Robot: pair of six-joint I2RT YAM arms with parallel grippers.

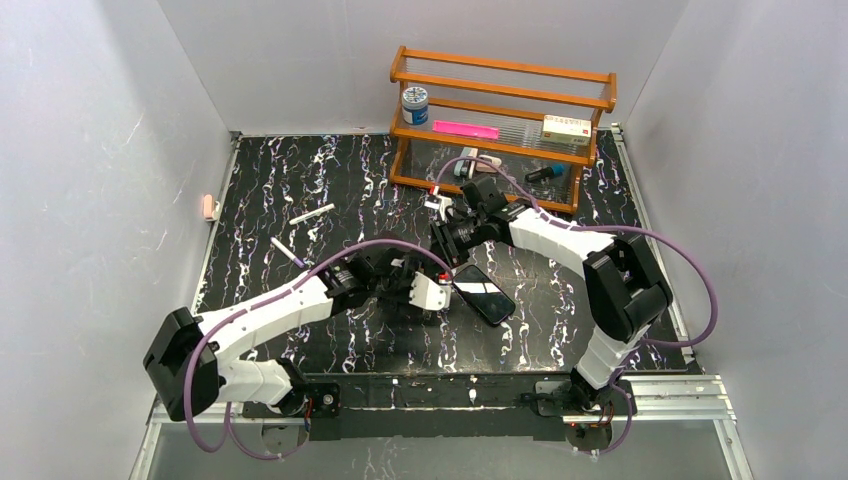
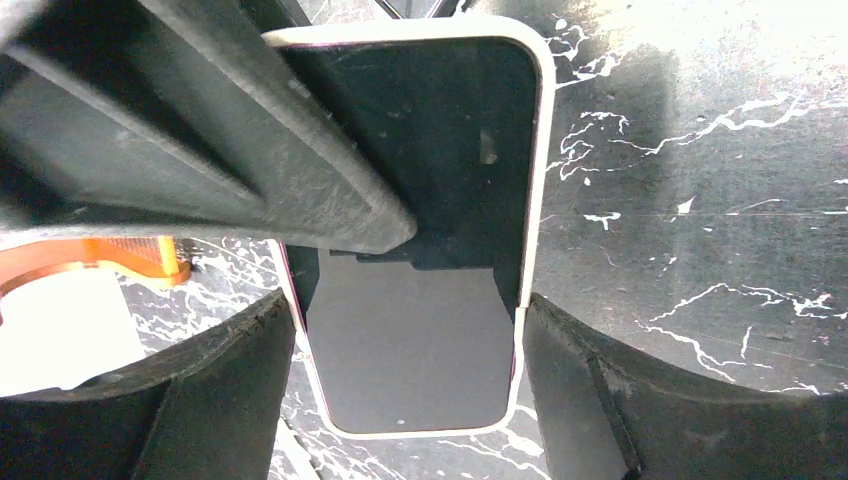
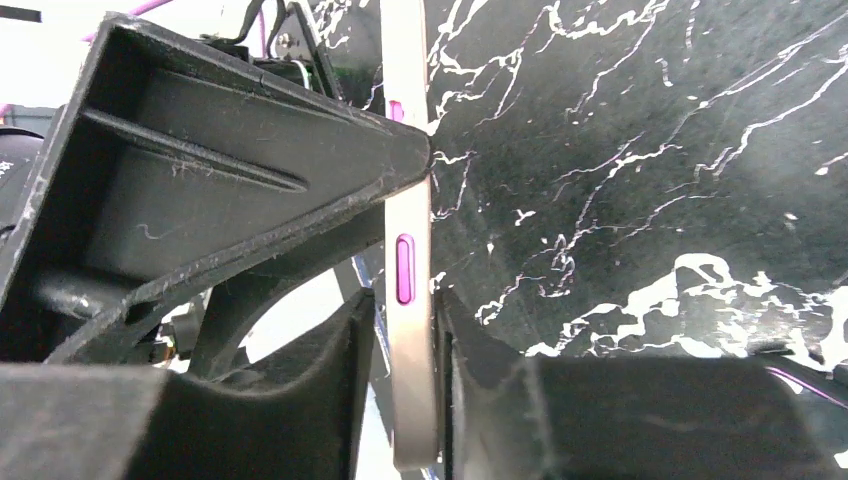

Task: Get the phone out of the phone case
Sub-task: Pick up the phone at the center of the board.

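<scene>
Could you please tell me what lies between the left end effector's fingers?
The cased phone, touching both fingers, as the left wrist view shows.

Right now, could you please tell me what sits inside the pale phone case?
A black-screened phone fills the pale phone case; only the case's thin rim shows around the glass. The case's inner back is hidden beneath the phone, and a black gripper finger covers the screen's upper left.

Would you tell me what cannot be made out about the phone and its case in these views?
Top view: one end of the phone sits under the left gripper and right gripper; case too small to distinguish.
Left wrist view: the right gripper's finger covers the screen's upper left.
Right wrist view: phone seen edge-on, screen and back hidden; top edge cuts it off.
</scene>
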